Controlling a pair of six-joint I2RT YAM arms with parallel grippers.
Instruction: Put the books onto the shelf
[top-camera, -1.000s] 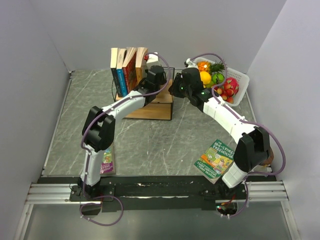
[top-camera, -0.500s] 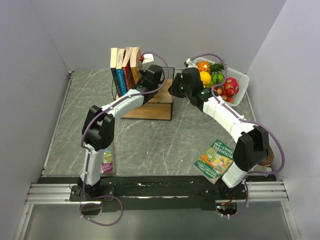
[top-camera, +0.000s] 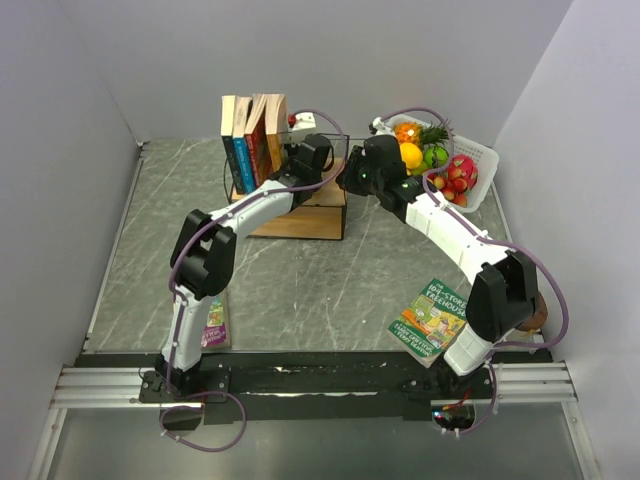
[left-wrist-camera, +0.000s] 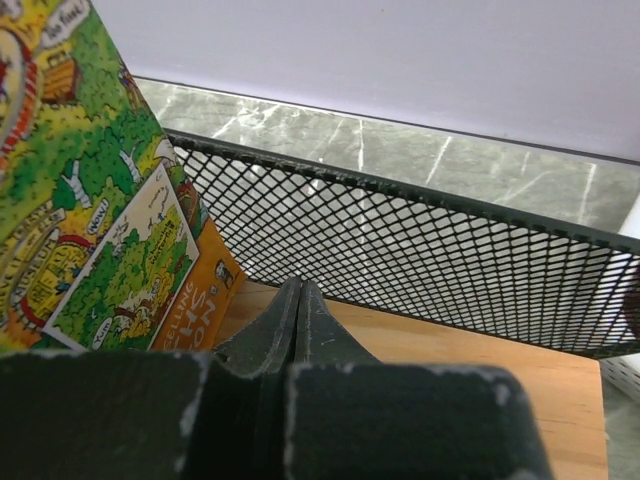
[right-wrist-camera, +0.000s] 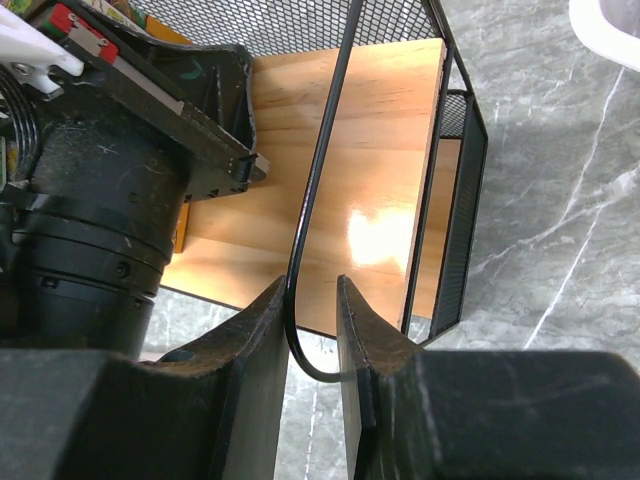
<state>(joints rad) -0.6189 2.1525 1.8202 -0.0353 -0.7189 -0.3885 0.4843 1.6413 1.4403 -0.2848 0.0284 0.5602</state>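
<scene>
Several books (top-camera: 252, 135) stand upright at the left end of the shelf (top-camera: 310, 218), a wooden rack in a black wire frame. My left gripper (top-camera: 297, 152) is shut and empty, just right of the last book. In the left wrist view its closed tips (left-wrist-camera: 298, 288) hover over the wooden board (left-wrist-camera: 450, 350), with that book's green-and-orange cover (left-wrist-camera: 90, 200) beside them. My right gripper (right-wrist-camera: 311, 287) is shut on a curved corner of the shelf's wire frame (right-wrist-camera: 318, 180). A green book (top-camera: 431, 318) lies flat near the right arm's base. A purple book (top-camera: 214, 325) lies beside the left arm.
A white basket of fruit (top-camera: 478, 158) sits right of the shelf at the back. The shelf's black mesh back (left-wrist-camera: 400, 240) rises just beyond my left fingertips. White walls close in the table on three sides.
The rightmost books, leaning right a second ago, now stand upright against the others. My left gripper shifted slightly beside them. The right gripper has stayed on the wire frame.
</scene>
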